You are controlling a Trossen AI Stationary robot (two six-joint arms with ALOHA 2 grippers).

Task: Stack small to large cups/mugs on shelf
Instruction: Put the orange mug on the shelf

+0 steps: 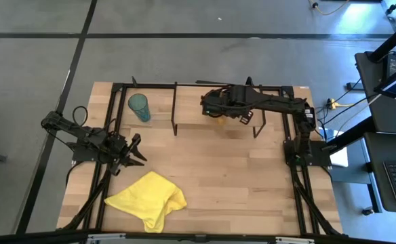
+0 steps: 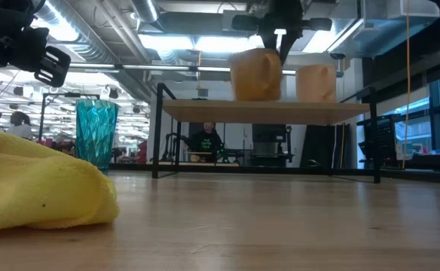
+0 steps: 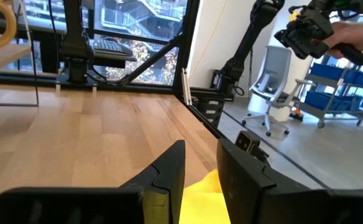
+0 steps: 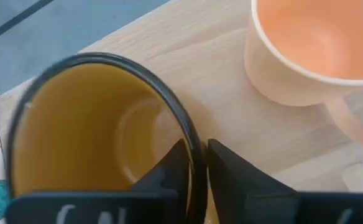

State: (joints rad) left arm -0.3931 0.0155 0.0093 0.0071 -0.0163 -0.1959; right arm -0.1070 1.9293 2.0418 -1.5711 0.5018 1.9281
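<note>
The amber-yellow mug [image 4: 101, 130] is at the shelf [image 2: 265, 111], left of the pale-orange mug [image 4: 312, 50], which stands on the plank by its base [image 2: 316, 83]. My right gripper [image 4: 197, 149] reaches over the shelf from above and is shut on the amber mug [image 2: 255, 74]. The teal tumbler [image 2: 96, 134] [image 1: 140, 107] stands upright on the tabletop, left of the shelf. My left gripper [image 1: 135, 152] is open and empty above the table's left side, near the yellow cloth [image 1: 149, 199]. My right gripper pinches the amber mug's rim [image 4: 191, 134] on the side nearest the pale-orange mug, one finger inside the mug and one outside. The fingers come from above, pointing down. The mug stays mouth up; whether its base [image 2: 255, 98] rests on the plank or hangs just above, I cannot tell.
A black metal frame [image 1: 116, 88] runs around the tabletop. The shelf's thin black legs [image 2: 158, 132] stand on the table. The yellow cloth [image 2: 39, 181] lies at the near left. A person [image 2: 205, 139] sits in the room beyond the table.
</note>
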